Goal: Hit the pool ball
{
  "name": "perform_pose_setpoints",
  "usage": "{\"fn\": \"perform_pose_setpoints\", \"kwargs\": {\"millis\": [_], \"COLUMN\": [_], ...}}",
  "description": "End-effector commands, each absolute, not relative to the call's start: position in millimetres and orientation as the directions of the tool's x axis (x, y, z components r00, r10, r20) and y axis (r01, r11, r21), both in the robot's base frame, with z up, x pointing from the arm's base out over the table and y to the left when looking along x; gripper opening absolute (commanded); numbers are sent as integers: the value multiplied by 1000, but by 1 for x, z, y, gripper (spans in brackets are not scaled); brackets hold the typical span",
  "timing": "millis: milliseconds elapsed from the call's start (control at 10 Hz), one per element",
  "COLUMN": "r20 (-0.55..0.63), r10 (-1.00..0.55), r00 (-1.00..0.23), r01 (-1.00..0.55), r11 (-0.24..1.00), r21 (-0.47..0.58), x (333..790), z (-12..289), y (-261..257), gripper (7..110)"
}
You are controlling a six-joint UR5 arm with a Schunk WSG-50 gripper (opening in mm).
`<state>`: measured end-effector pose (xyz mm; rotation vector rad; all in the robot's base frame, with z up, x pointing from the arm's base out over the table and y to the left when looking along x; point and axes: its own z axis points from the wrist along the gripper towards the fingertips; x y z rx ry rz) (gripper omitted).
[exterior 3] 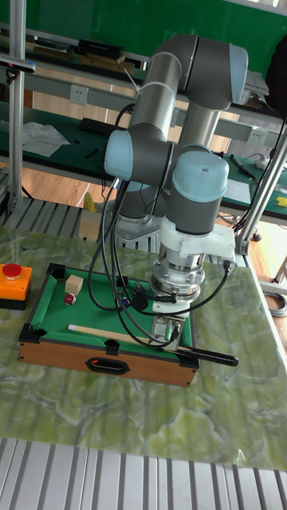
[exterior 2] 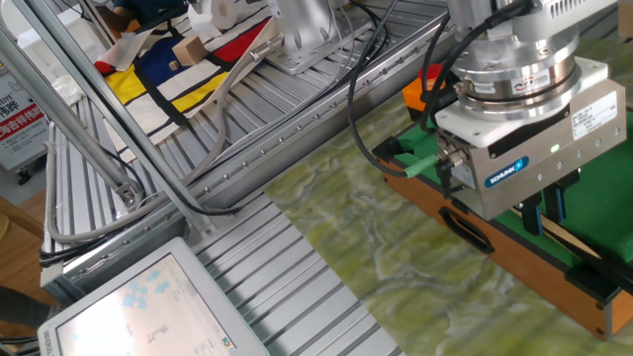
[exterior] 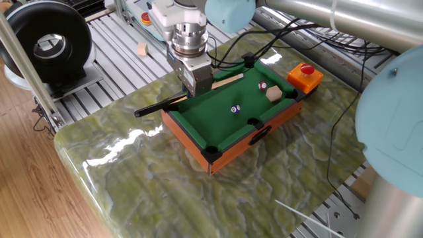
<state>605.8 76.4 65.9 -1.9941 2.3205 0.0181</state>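
The tiny dark blue pool ball with a white spot lies mid-felt on the small green pool table. My gripper hovers over the table's far left rail, shut on a cue stick with a black butt and tan shaft. The shaft lies along the far rail, its tip pointing right, and the ball sits apart from it on the near side. In the other fixed view the dark fingers clamp the cue. The tall fixed view shows the gripper and the cue along the near rail.
A red-and-white ball and a tan wooden cube sit near the table's right end. An orange box with a red button stands beyond it. A black round blower is at the far left. Cables trail behind.
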Motion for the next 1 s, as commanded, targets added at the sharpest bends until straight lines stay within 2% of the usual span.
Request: {"fn": "perform_pose_setpoints", "kwargs": {"millis": [0,500,900], "r20": [-85,-133,-119], "r10": [-985,-981,-981], "r00": [-147,-143,-155], "r01": [-987,-987,-986], "r11": [152,150,162], "r21": [-56,-50,-51], "x": [610,610,611], "z": [65,67,64], "y": [79,93,89], "gripper": [22,22,22]}}
